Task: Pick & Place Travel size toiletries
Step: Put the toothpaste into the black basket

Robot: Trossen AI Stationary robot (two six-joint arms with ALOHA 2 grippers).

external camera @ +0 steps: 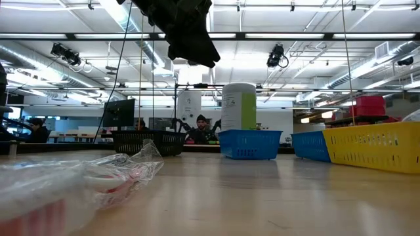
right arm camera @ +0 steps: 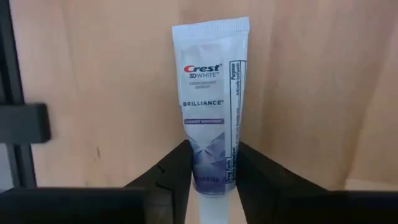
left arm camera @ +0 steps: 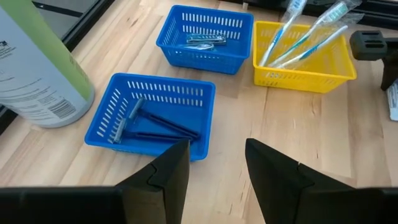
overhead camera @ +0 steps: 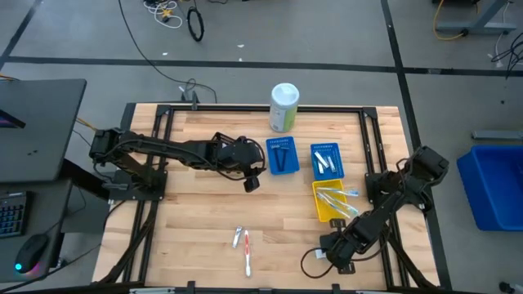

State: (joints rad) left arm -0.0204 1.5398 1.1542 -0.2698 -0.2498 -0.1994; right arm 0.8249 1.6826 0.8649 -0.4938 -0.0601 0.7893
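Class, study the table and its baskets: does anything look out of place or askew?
Yes. Toothbrushes stick out over the yellow basket's rim rather than lying inside, and one wrapped red toothbrush lies loose on the table, outside any basket.

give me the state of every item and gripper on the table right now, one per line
left gripper: open, empty, above the table beside the razor bin
right gripper: shut on toothpaste tube
razor bin: holds dark-handled razors
yellow bin: holds wrapped toothbrushes
canister: upright
red toothbrush: lying loose on the table
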